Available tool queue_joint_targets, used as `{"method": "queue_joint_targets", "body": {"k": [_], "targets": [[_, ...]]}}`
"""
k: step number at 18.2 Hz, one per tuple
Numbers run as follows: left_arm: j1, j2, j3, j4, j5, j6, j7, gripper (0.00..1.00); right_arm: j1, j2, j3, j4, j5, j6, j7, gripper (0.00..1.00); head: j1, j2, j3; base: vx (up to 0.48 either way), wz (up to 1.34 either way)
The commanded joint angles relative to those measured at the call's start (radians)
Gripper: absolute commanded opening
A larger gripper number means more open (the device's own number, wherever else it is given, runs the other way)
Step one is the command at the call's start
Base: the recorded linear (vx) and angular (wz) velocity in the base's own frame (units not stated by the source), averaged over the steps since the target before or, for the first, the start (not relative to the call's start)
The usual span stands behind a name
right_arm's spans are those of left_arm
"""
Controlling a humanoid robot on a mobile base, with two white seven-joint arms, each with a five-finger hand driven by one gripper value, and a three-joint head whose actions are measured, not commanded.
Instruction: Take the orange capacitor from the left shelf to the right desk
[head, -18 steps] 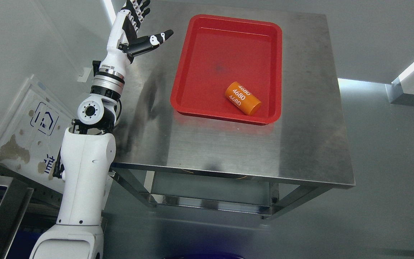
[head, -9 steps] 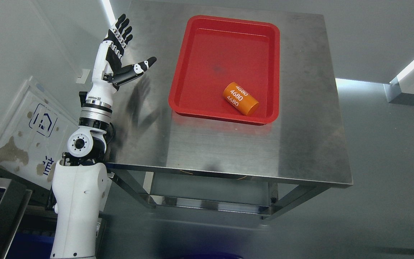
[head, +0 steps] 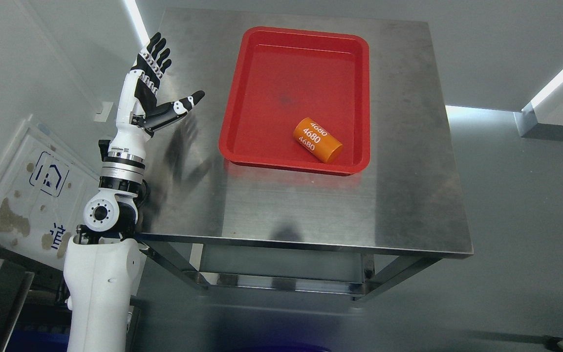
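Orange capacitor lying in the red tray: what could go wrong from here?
The orange capacitor lies on its side, unheld, so it might roll inside the red tray if the steel table is bumped. The left hand is held open at the table's left edge; its arm could clip that edge.

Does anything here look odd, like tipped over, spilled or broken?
Only small things. The orange capacitor lies on its side, at an angle, in the red tray, near its front right corner. The white board by the wall at left has brown patches. Nothing looks spilled on the steel table.
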Motion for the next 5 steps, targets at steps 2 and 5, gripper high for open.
{"method": "queue_joint_targets", "body": {"k": [2, 5], "targets": [[0.044, 0.017, -0.016, -0.05, 0.0, 0.005, -0.009, 1.0, 0.034, -0.017, -0.012, -0.023, 0.0, -0.001, -0.001, 1.0, 0.0, 0.0, 0.0, 0.011, 0.0], [0.042, 0.017, -0.017, -0.05, 0.0, 0.006, -0.01, 1.0, 0.034, -0.017, -0.012, -0.023, 0.0, -0.001, -0.001, 1.0, 0.0, 0.0, 0.0, 0.0, 0.0]]}}
